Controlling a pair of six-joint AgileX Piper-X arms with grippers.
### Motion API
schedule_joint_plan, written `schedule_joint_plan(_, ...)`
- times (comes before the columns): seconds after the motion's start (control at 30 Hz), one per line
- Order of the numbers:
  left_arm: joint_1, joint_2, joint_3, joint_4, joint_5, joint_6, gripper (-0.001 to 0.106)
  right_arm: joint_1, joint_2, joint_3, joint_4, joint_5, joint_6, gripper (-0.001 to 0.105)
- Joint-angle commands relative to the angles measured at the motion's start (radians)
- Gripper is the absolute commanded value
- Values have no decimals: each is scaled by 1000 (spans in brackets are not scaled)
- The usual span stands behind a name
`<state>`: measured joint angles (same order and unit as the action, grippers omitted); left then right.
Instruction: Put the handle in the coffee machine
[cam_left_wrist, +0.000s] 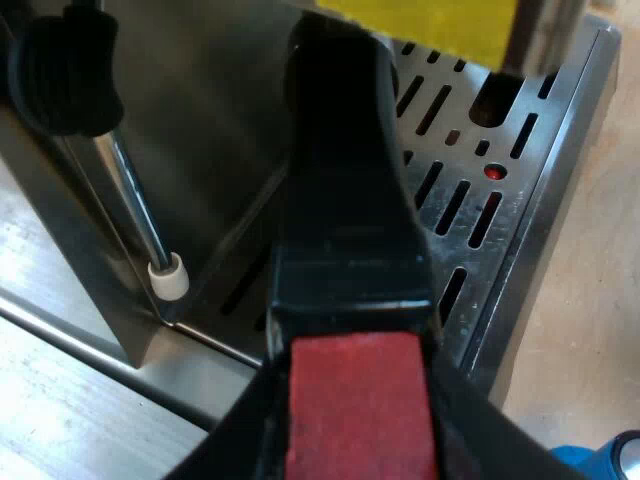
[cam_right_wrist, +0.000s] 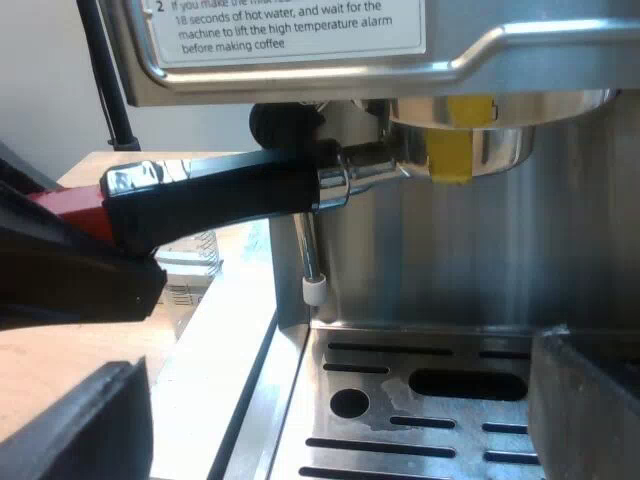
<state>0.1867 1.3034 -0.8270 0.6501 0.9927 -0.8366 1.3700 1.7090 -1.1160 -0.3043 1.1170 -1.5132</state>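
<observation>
One dark-handled metal holder (cam_right_wrist: 225, 190) sits clenched by its red end in the left end effector (cam_left_wrist: 352, 410); its long axis runs ahead into the steel espresso machine (cam_right_wrist: 560, 250); right end effector (cam_right_wrist: 330, 425) hangs released, farther off.

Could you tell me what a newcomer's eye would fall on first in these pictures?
Most striking is the long dark handle with a red end, clamped at that end by my left pincer and reaching to the steel espresso machine, where the round metal holder marked with yellow tape sits up under the front. Beneath lies the slotted steel drip tray, with a thin white-tipped steam wand hanging near the handle.
</observation>
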Motion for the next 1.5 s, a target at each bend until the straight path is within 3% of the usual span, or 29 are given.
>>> schedule_joint_plan(0.03, 0, -26, -28, -88, 174, -19, 0, -4, -2, -6, -7, 6, -16, 77)
schedule_joint_plan(0.2, 0, -26, -28, -73, 174, -19, 0, -4, -2, -6, -7, 6, -16, 77)
schedule_joint_plan(0.3, 0, -26, -28, -32, 161, 19, 0, -4, -2, -6, -7, 6, -16, 77)
schedule_joint_plan(0.47, 0, -26, -28, 12, 80, 96, 0, -4, -2, -6, -7, 6, -16, 77)
schedule_joint_plan(0.6, 0, -20, -28, 20, 61, 102, 0, -4, -2, -6, -7, 6, -16, 77)
schedule_joint_plan(0.77, -3, 29, -28, 59, -15, 120, 0, -4, -2, -6, -7, 6, -16, 77)
schedule_joint_plan(1.07, -3, 34, -28, 139, -40, 232, 0, -4, -2, -6, -7, 6, -16, 77)
schedule_joint_plan(1.5, -3, 34, -28, 164, -31, 209, 0, -4, -2, -6, -7, 6, -16, 77)
